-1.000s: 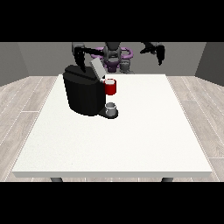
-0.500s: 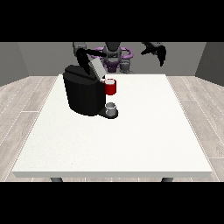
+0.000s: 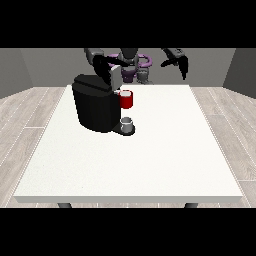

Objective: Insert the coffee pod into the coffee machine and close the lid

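The black coffee machine (image 3: 95, 107) stands on the white table (image 3: 150, 155), left of the middle. Its grey lid (image 3: 115, 77) stands raised at the top. A red thing at the machine (image 3: 126, 99) sits under the lid on the machine's right side. Below it, a small grey thing (image 3: 127, 124) rests on the machine's base; I cannot tell it for the pod. The hand at the view's left (image 3: 103, 67) is right at the raised lid, above the machine's top. The hand at the view's right (image 3: 178, 61) hangs in the air beyond the table's far edge, fingers relaxed and pointing down, holding nothing.
The robot's torso (image 3: 131, 62) is behind the table's far edge. The table spreads wide in front of and to the right of the machine. A grey floor surrounds it.
The hand at the view's left has shifted slightly rightward towards the lid. The hand at the view's right has dipped a little. The machine has not moved.
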`<state>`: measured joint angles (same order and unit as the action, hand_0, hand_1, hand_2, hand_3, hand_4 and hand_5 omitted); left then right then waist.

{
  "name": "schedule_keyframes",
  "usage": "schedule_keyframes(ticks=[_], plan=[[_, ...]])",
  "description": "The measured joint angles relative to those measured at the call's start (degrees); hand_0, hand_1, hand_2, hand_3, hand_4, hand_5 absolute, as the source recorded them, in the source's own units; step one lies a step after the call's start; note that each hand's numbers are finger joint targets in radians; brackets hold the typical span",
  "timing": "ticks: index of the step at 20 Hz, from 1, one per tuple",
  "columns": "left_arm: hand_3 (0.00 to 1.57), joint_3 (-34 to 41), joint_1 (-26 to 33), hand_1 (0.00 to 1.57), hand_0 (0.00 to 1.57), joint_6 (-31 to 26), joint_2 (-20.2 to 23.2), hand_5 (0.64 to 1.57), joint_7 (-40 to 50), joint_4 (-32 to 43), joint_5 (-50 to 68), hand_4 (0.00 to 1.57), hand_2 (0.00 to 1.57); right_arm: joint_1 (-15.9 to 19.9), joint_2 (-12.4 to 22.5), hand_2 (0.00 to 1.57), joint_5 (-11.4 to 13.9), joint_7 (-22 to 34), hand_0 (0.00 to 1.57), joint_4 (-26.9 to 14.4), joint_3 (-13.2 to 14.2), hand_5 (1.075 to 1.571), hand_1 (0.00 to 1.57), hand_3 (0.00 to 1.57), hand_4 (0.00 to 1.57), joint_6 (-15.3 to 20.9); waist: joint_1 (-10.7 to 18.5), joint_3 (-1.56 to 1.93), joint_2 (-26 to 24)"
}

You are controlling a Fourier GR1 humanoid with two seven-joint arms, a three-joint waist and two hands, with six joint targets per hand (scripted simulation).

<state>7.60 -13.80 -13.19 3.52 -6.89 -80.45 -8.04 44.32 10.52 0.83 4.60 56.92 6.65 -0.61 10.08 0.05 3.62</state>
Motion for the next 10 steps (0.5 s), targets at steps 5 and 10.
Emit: schedule_keyframes(ticks=[5,10], plan=[[0.0,0.76,-0.59,0.0,0.0,-0.67,1.17,1.571,0.12,1.08,0.8,0.38,0.0,1.83,-0.15,0.0,1.73,3.71,0.0,0.44,-1.25,1.571,0.0,0.0,0.0,1.14,-0.13,0.28,0.61],[0.0,0.21,-1.84,0.0,0.0,-1.62,1.67,1.571,0.51,0.68,1.11,0.32,0.0,2.9,1.0,0.0,3.0,6.62,0.0,1.64,-1.41,1.571,0.0,0.0,0.0,1.83,1.14,0.49,1.7]])
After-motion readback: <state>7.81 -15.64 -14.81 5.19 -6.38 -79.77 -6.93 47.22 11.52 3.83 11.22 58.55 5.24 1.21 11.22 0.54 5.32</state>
